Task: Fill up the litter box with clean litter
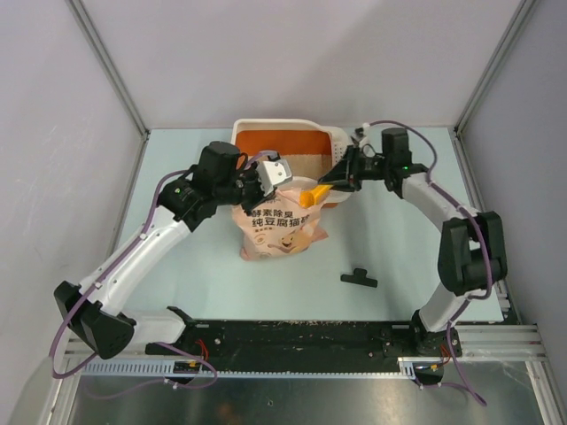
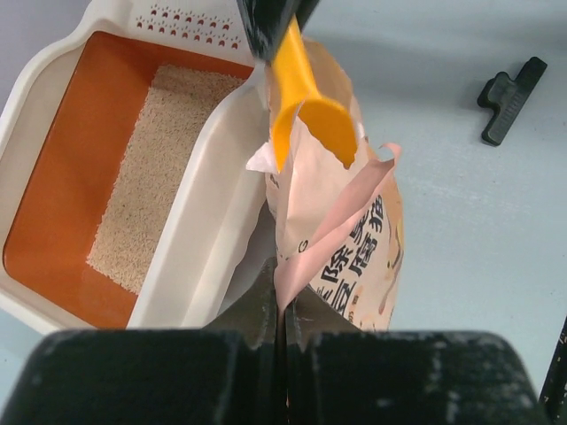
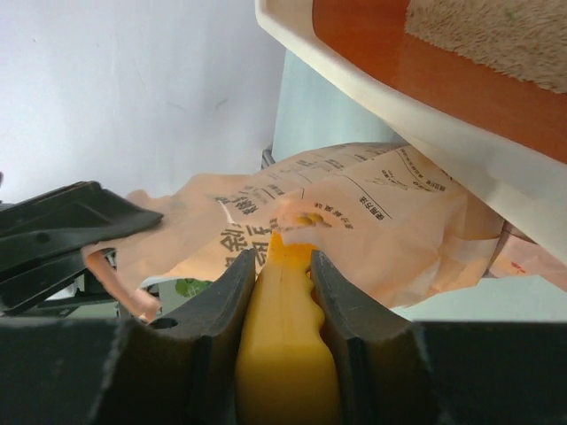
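The cream litter box (image 1: pixel 266 125) with orange inner walls stands at the back of the table, and a strip of pale clean litter (image 2: pixel 155 168) lies on its floor. The pink printed bag (image 1: pixel 279 232) stands against the box's near wall (image 2: pixel 190 257). My left gripper (image 2: pixel 285 305) is shut on the bag's pink top edge and holds its mouth open. My right gripper (image 3: pixel 283 266) is shut on the handle of the orange scoop (image 3: pixel 285 354). The scoop's bowl (image 2: pixel 323 133) dips into the bag's mouth; what is inside the bag is hidden.
A black clip (image 1: pixel 359 278) lies on the pale table to the right of the bag, also seen in the left wrist view as the black clip (image 2: pixel 511 97). Grey walls enclose the table at the back and sides.
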Robot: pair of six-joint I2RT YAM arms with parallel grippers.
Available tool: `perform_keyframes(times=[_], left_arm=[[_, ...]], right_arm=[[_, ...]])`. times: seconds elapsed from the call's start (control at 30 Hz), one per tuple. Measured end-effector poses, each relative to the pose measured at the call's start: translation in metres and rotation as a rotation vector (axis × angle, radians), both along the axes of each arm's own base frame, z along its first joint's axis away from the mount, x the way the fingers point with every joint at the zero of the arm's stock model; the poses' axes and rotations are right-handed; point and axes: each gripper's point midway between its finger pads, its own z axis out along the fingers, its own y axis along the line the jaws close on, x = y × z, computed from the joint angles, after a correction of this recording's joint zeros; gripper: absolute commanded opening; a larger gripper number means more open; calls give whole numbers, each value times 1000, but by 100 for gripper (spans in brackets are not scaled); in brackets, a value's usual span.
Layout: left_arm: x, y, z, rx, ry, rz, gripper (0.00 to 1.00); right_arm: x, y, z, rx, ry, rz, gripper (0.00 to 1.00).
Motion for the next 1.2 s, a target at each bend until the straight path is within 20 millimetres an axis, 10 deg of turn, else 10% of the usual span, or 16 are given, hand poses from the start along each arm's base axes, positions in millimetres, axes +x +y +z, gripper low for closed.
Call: perform_keyframes(times=[0.17,0.63,1.2], left_arm=[[-2,-2,1,2,-9,-21,0],[-9,-3,0,12,-10,-40,0],[-11,-8,0,13,-19,-58,0]], right_arm=[[4,-29,12,18,-14,-70,0],[2,-23,18,-6,61,-113,0],[5,-60,33,1,38,-178,0]])
